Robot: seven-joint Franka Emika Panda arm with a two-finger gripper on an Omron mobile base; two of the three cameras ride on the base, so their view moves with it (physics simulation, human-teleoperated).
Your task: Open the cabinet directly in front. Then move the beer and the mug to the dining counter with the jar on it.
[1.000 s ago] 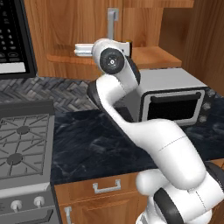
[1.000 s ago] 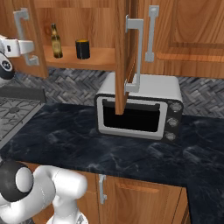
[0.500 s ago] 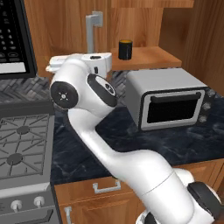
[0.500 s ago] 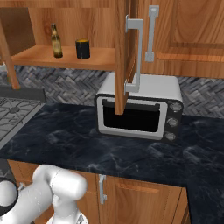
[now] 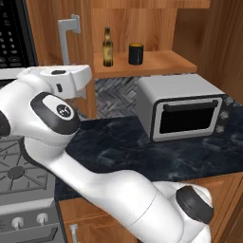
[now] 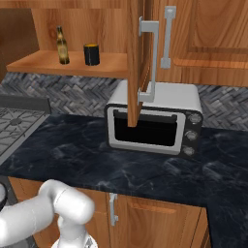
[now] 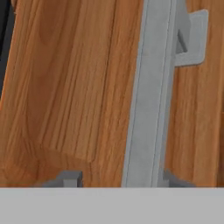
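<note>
The cabinet [image 5: 142, 28] stands open, both doors swung out. On its shelf stands the brown beer [image 5: 108, 46] [image 6: 61, 45], and the black mug [image 5: 135, 53] [image 6: 91, 54] sits just right of it. My white hand [image 5: 71, 78] is at the left door's silver bar handle [image 5: 69, 35]. In the hand view that handle [image 7: 151, 100] runs up between my fingertips. My gripper [image 7: 121, 179] is open, the left tip clear of the bar and the right tip close beside it. The right door [image 6: 135, 63] shows edge-on. The dining counter and the jar are out of view.
A silver toaster oven [image 5: 185, 111] [image 6: 155, 121] sits on the dark marble worktop [image 6: 121, 169] below the shelf. A stove [image 5: 19, 175] lies at the left, with a black microwave [image 5: 12, 33] above it. Another closed cabinet [image 6: 213, 34] hangs to the right.
The arm has swung left and the left door has swung wider with it, uncovering the beer and mug in the left base view. The jaws have spread a little.
</note>
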